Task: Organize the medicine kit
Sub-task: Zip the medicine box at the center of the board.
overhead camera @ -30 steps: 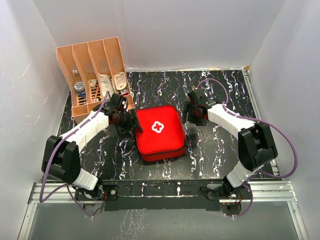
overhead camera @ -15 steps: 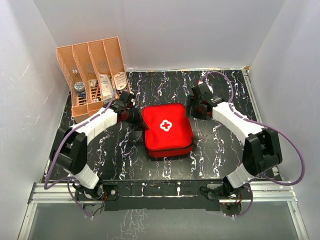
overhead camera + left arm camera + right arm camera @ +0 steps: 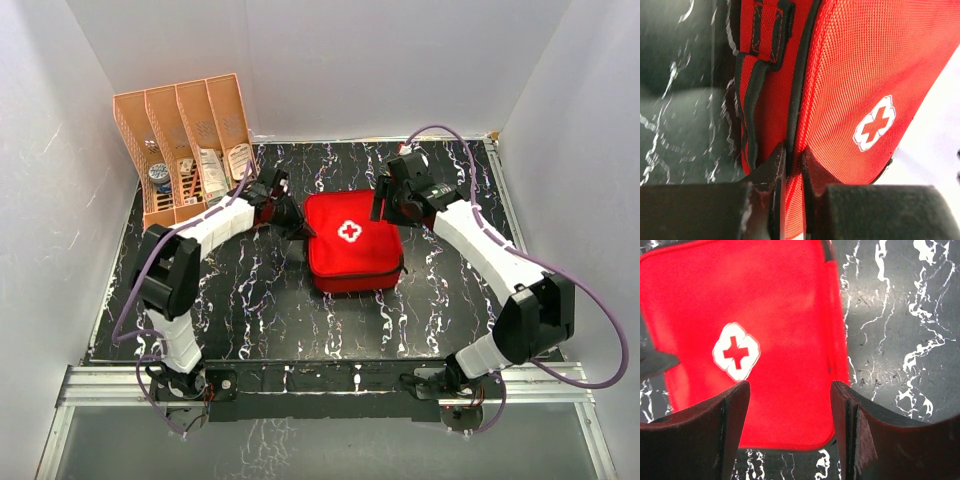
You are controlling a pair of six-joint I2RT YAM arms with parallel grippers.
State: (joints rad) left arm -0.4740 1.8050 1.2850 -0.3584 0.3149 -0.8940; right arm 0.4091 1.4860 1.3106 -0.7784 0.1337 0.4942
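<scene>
The medicine kit [image 3: 355,250], a red zip case with a white cross, lies closed on the black marbled table near the middle. My left gripper [image 3: 299,227] is at its left edge. In the left wrist view the jaws [image 3: 792,152] are shut on the kit [image 3: 865,75], pinching red fabric by the black zip seam. My right gripper [image 3: 384,205] hovers over the kit's far right corner. The right wrist view shows it open [image 3: 790,390], its fingers astride the kit [image 3: 765,315] from above, nothing held.
An orange slotted rack [image 3: 185,110] with small packets and a tin stands at the back left, close behind my left arm. White walls close in the table on three sides. A metal rail runs along the near edge.
My left gripper closed on the kit's left edge and pushed it right and toward the back. The right arm rose, staying open.
</scene>
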